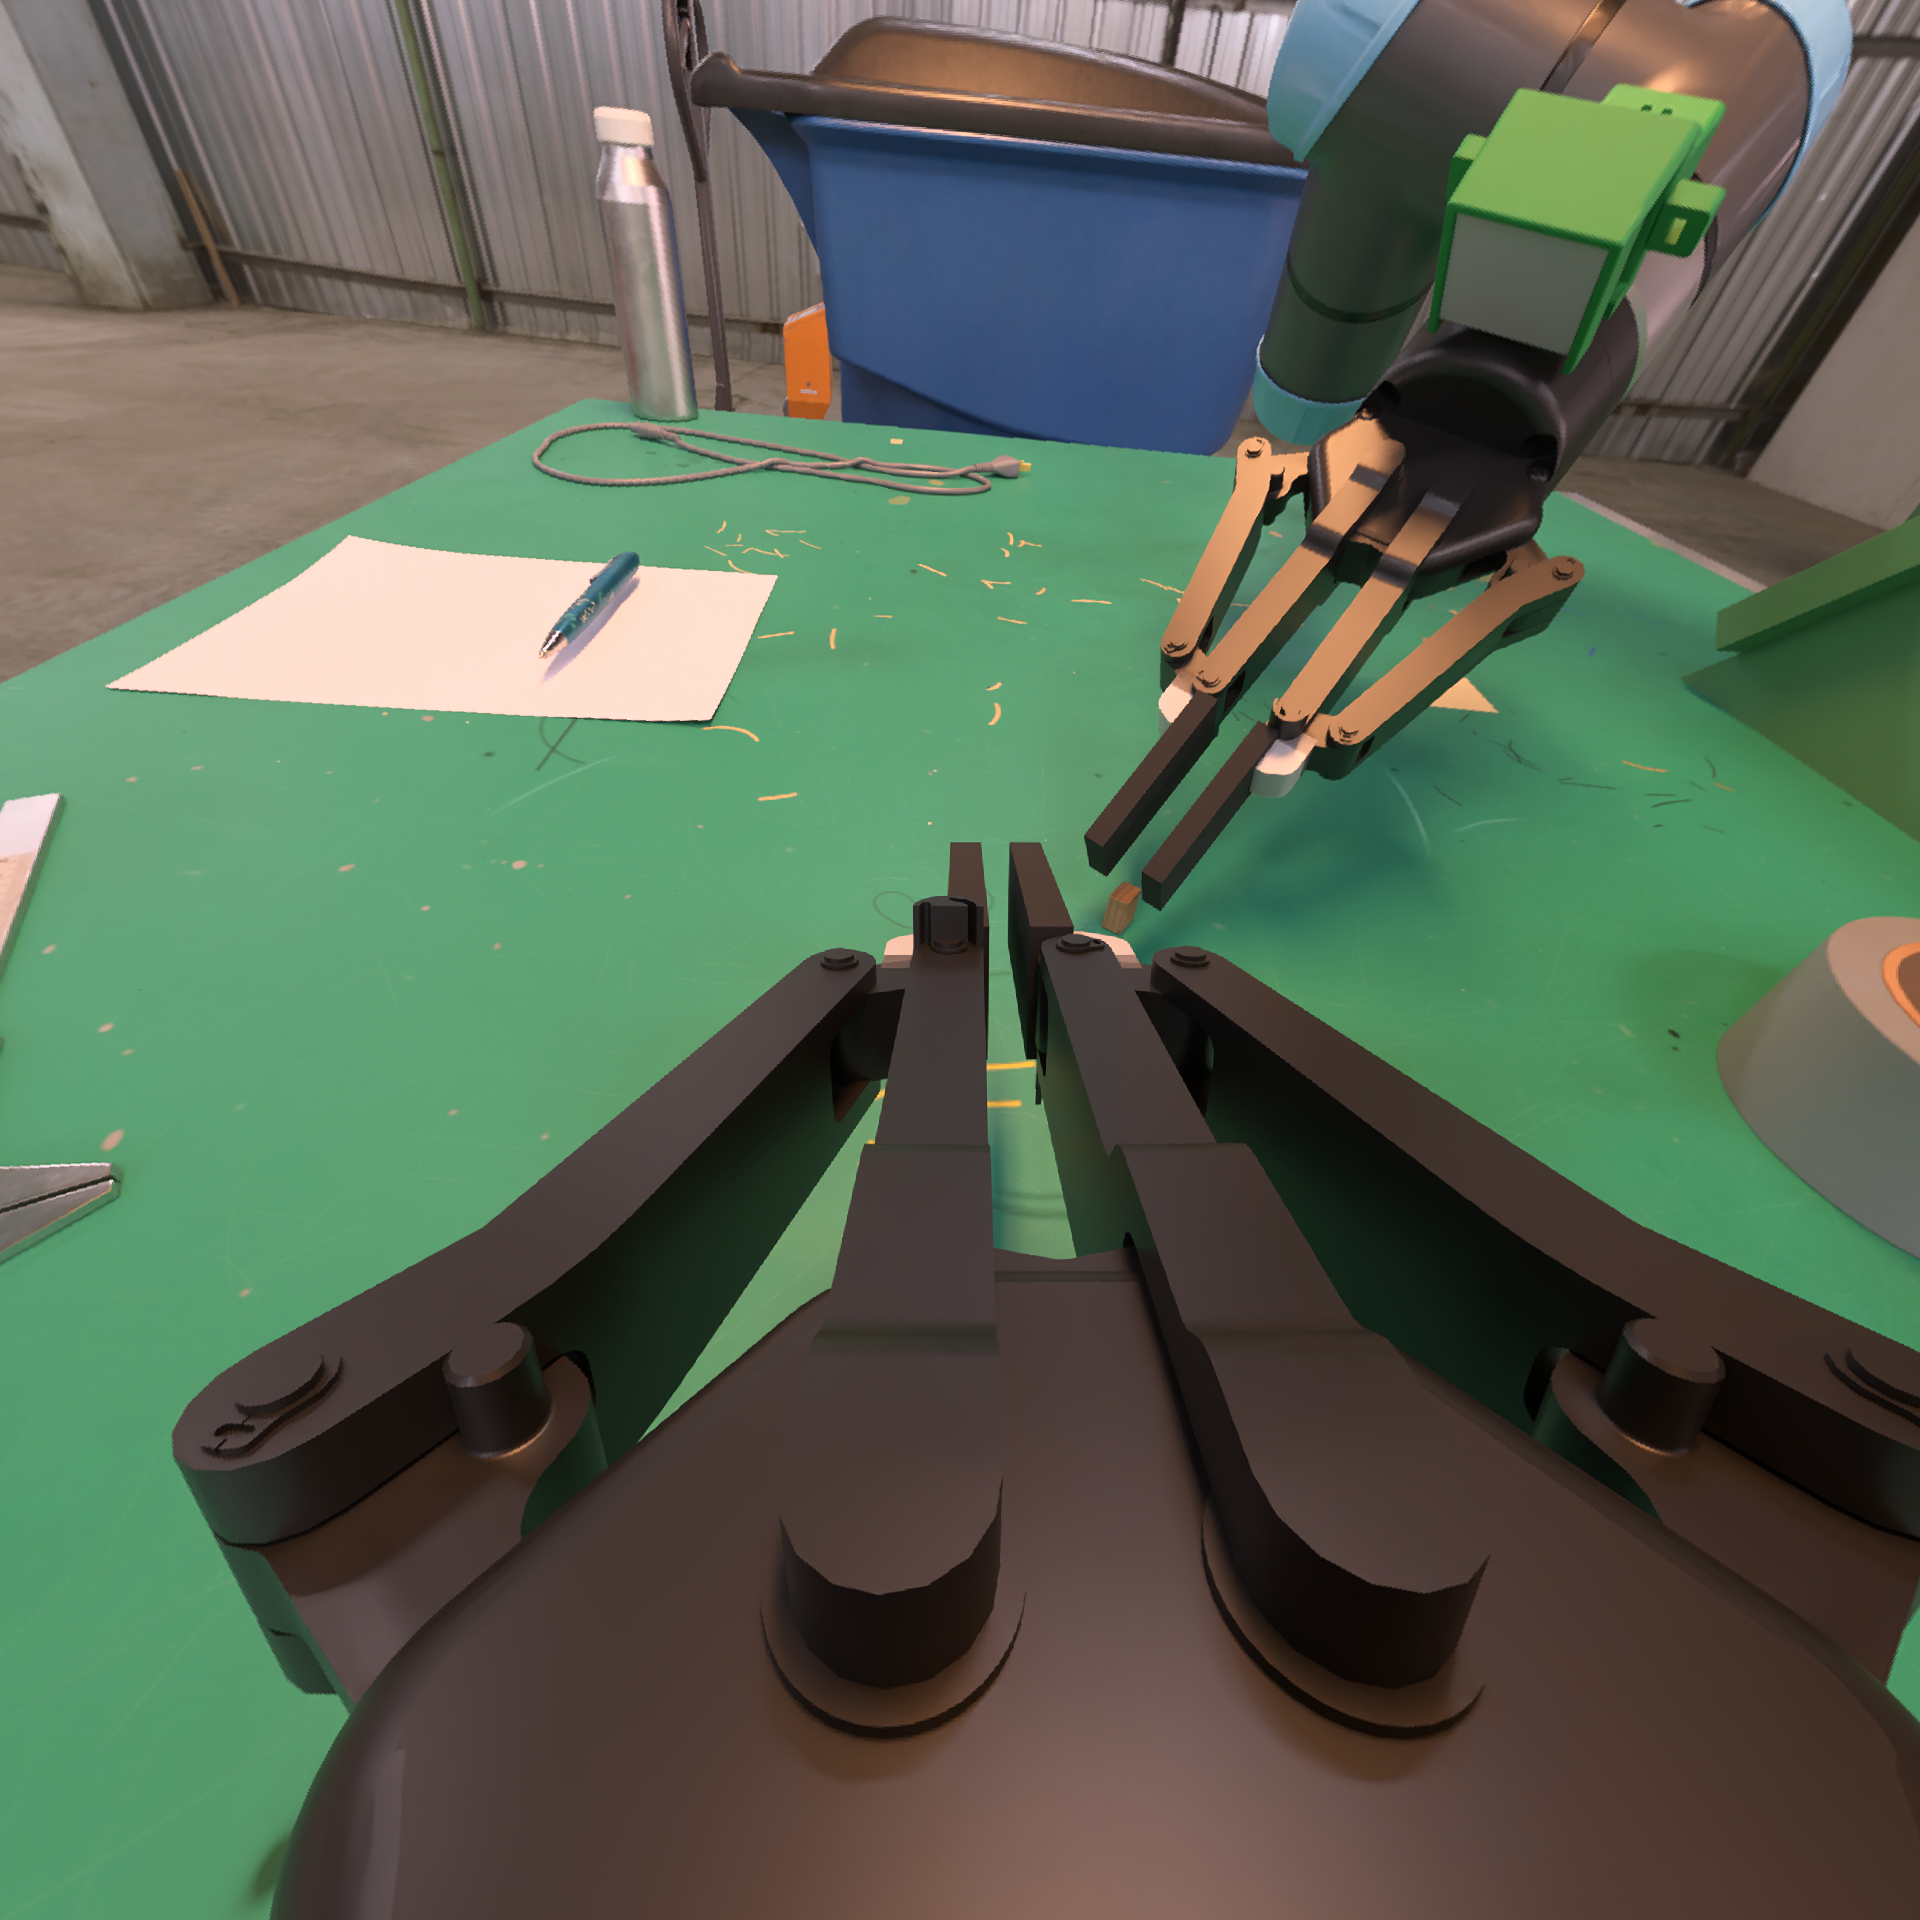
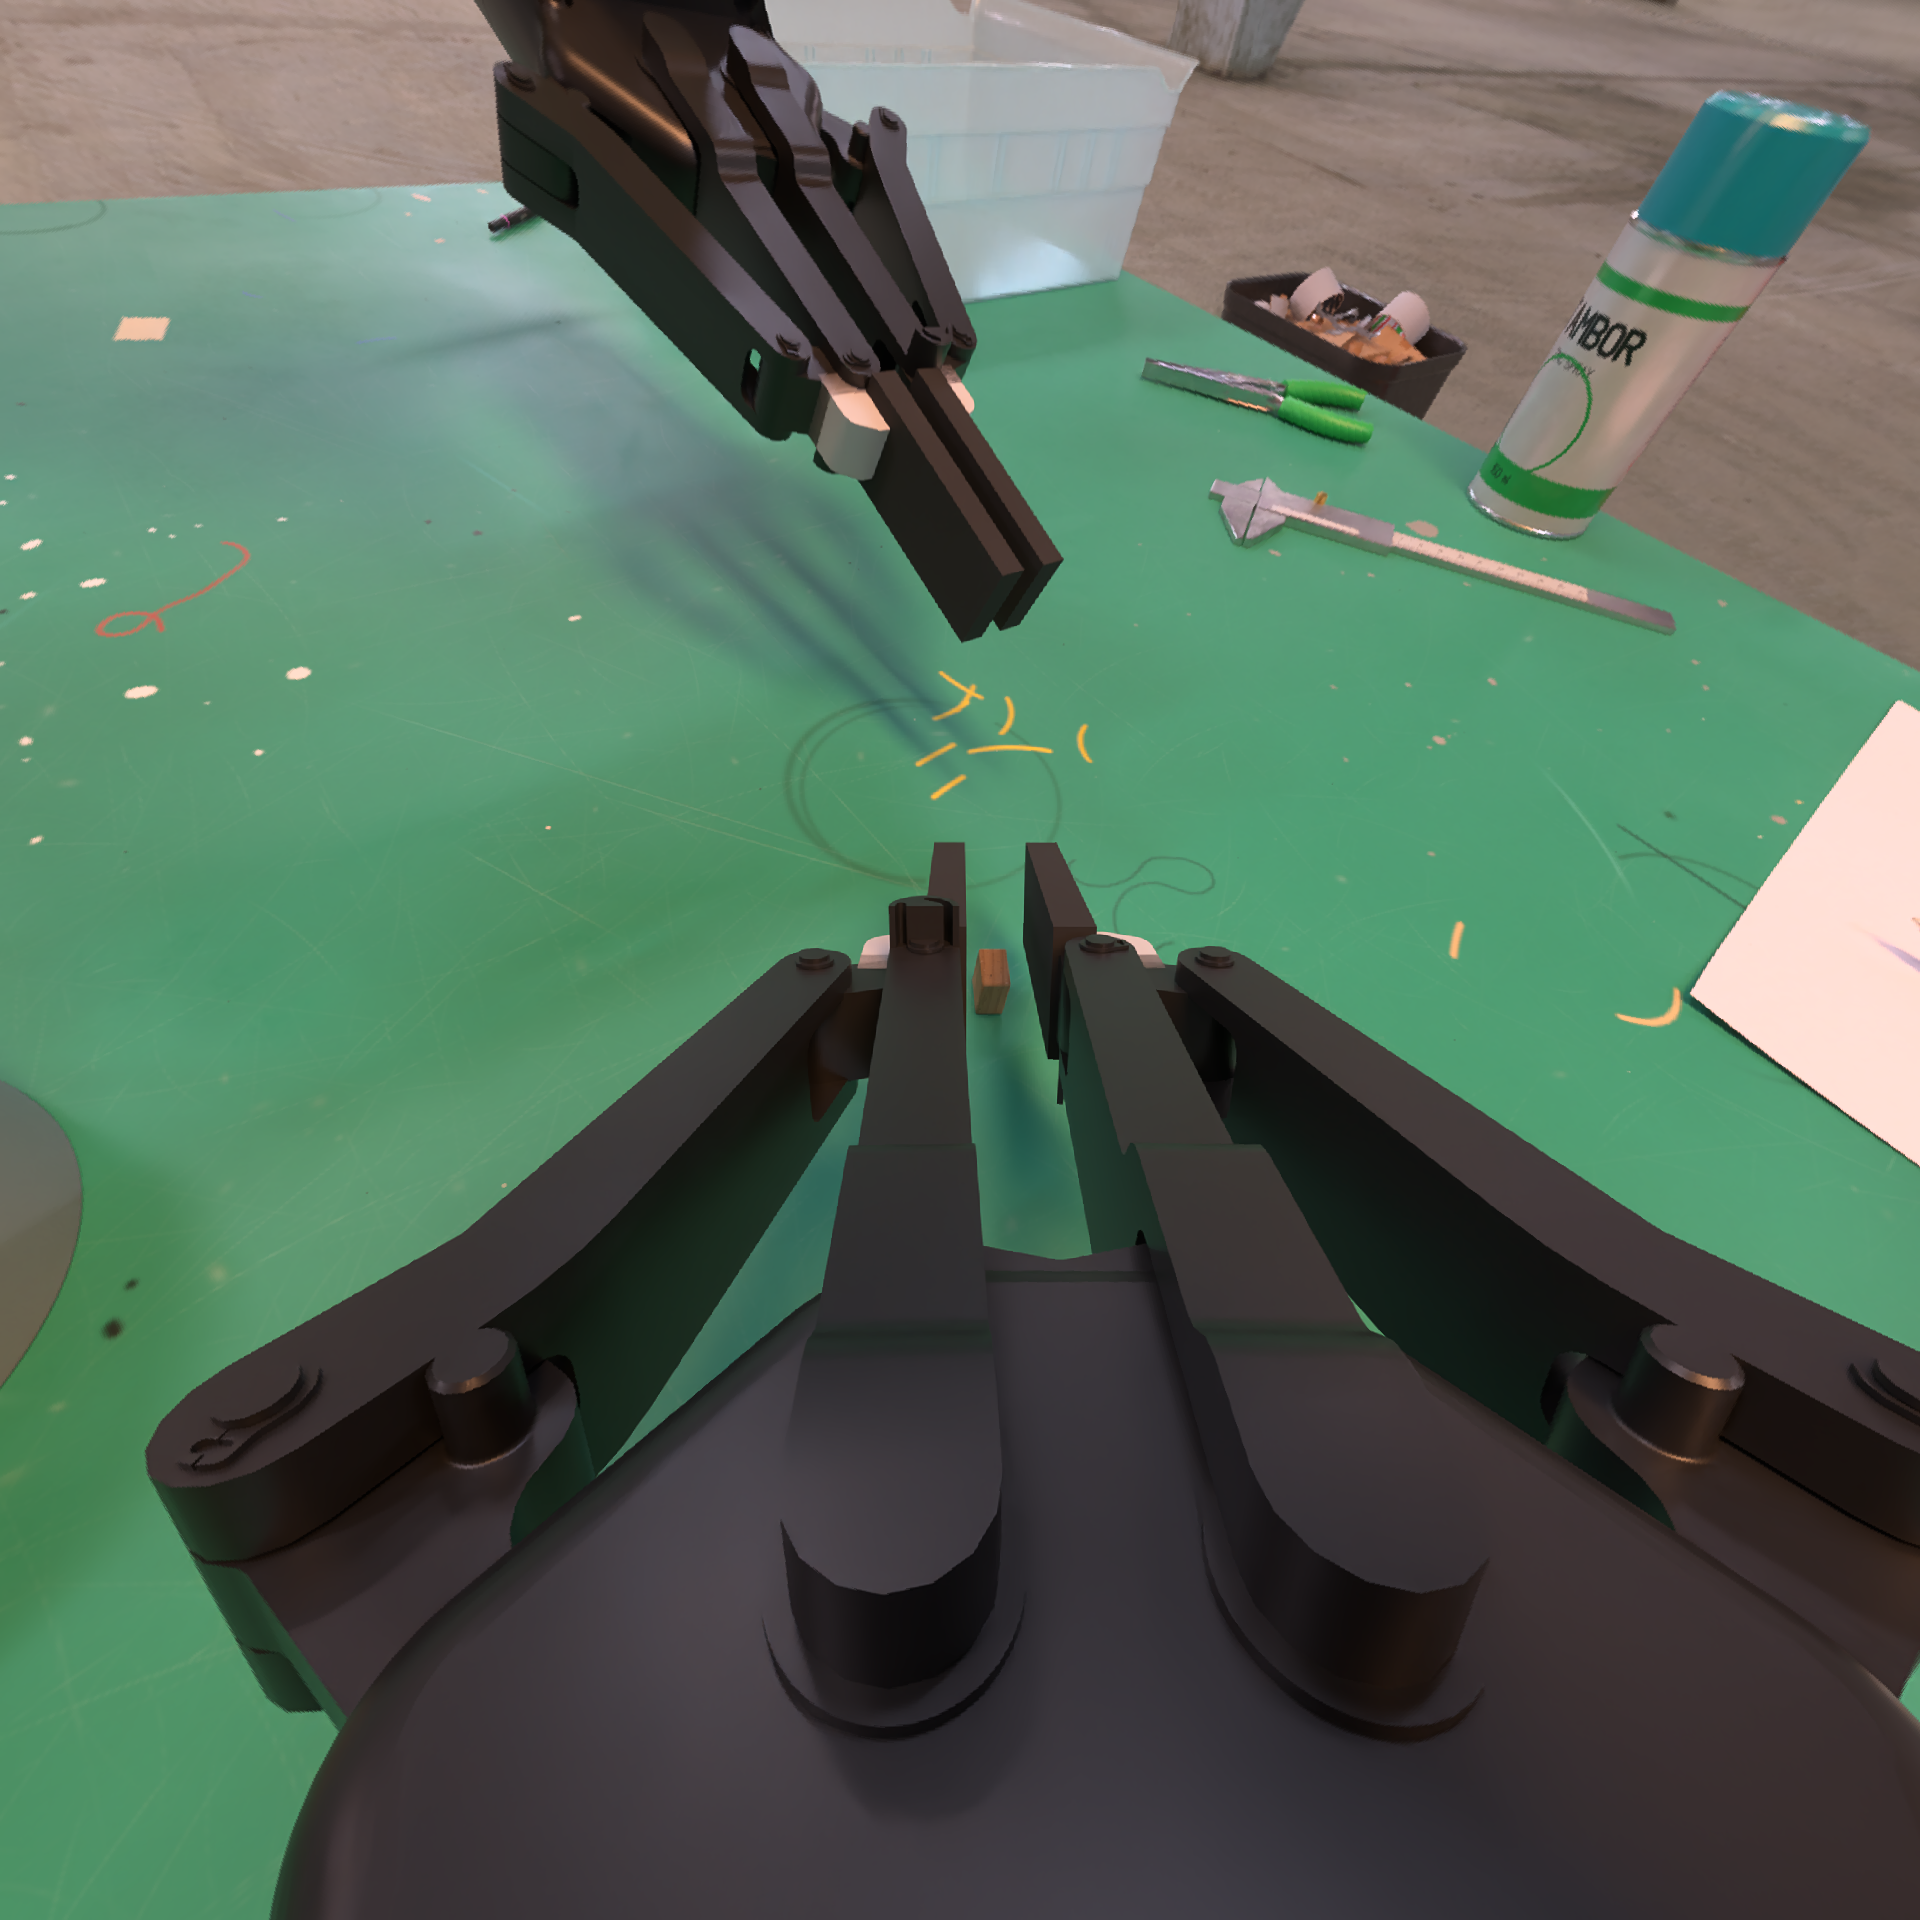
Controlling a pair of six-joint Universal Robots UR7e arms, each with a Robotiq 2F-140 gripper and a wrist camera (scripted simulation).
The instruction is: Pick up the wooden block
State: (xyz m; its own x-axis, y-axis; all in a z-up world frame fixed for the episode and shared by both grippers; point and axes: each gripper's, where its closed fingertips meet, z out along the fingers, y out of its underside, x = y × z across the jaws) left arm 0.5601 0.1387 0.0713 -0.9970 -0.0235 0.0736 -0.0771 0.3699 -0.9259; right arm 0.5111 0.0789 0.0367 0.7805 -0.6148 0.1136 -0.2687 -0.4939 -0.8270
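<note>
The wooden block point(image 2: 990, 980) is a small tan cuboid lying on the green table point(image 2: 416, 831). In the right wrist view it sits in the gap between my right gripper's point(image 2: 995, 862) two fingers, touching neither. The right gripper is open by a narrow gap and angled down at the table. In the left wrist view the block point(image 1: 1122, 907) lies just at the right gripper's point(image 1: 1130, 878) tips. My left gripper point(image 1: 997, 862) is open by a narrow gap and empty, hovering just left of the block; it also shows in the right wrist view point(image 2: 1003, 597), above the table.
A white sheet point(image 1: 447, 634) with a pen point(image 1: 590, 603), a metal bottle point(image 1: 644, 270), a cord point(image 1: 769, 468) and a blue bin point(image 1: 1039, 270) are far from the block. A tape roll point(image 1: 1829, 1070) is at the right. A spray can point(image 2: 1662, 312), pliers point(image 2: 1268, 395) and a caliper point(image 2: 1434, 551) lie beyond.
</note>
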